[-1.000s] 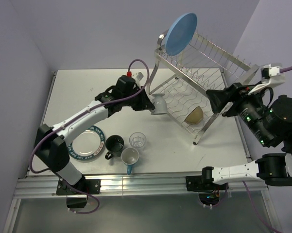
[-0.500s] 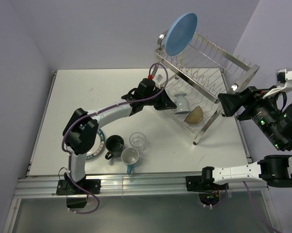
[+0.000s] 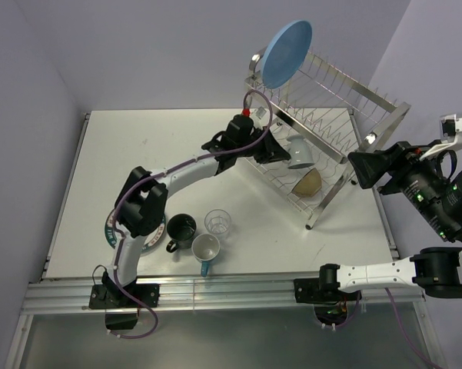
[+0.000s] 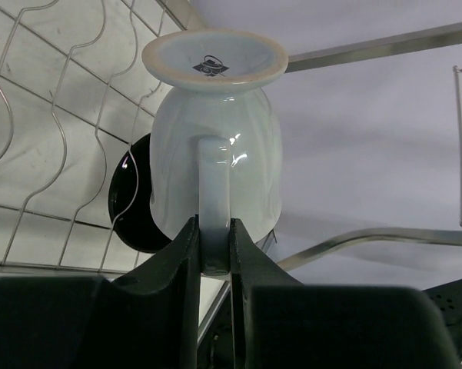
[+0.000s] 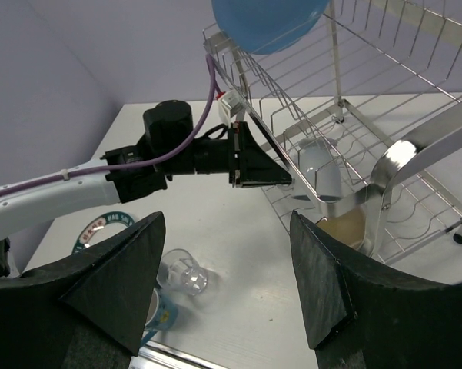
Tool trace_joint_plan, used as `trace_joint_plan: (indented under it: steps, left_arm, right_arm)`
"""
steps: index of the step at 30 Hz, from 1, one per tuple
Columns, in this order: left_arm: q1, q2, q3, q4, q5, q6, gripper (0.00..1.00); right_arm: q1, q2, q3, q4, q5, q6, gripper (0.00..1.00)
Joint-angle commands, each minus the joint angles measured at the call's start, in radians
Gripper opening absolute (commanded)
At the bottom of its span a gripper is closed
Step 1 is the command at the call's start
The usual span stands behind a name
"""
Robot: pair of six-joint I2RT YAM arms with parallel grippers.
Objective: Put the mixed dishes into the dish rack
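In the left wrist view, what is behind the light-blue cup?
A black bowl, lying against the rack wires. Only its left edge shows; the cup hides the rest, so only part of the bowl's inside can be seen.

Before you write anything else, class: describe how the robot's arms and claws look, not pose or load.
Both arms have white shells and black joints. The left arm carries a purple cable and a small red fitting; the right arm shows green lights. The left claw and right claw are matte black, with tapering wedge-shaped fingers.

The left arm (image 3: 181, 171) is stretching far forward, its left gripper (image 4: 214, 231) pinching the light-blue cup (image 4: 215, 146). The right gripper (image 5: 227, 219) is hovering, spread wide.
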Motion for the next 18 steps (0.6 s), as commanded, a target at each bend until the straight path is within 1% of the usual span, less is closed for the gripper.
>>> trace_joint_plan:
  steps: [1, 9, 16, 18]
  left_arm:
    - [-0.004, 0.021, 0.091, 0.125, 0.044, -0.035, 0.0]
    - [-0.002, 0.116, 0.193, 0.187, 0.074, -0.069, 0.0]
    - [-0.002, 0.18, 0.226, 0.24, 0.11, -0.073, 0.0]
    - [-0.002, 0.202, 0.247, 0.227, 0.114, -0.059, 0.0]
  right_arm:
    - [0.002, -0.004, -0.004, 0.013, 0.003, 0.003, 0.73]
    - [0.002, 0.007, 0.018, -0.019, 0.001, 0.014, 0.73]
    - [0.001, 0.024, 0.038, -0.059, -0.006, 0.038, 0.73]
    - [0.002, 0.026, 0.038, -0.065, -0.009, 0.043, 0.73]
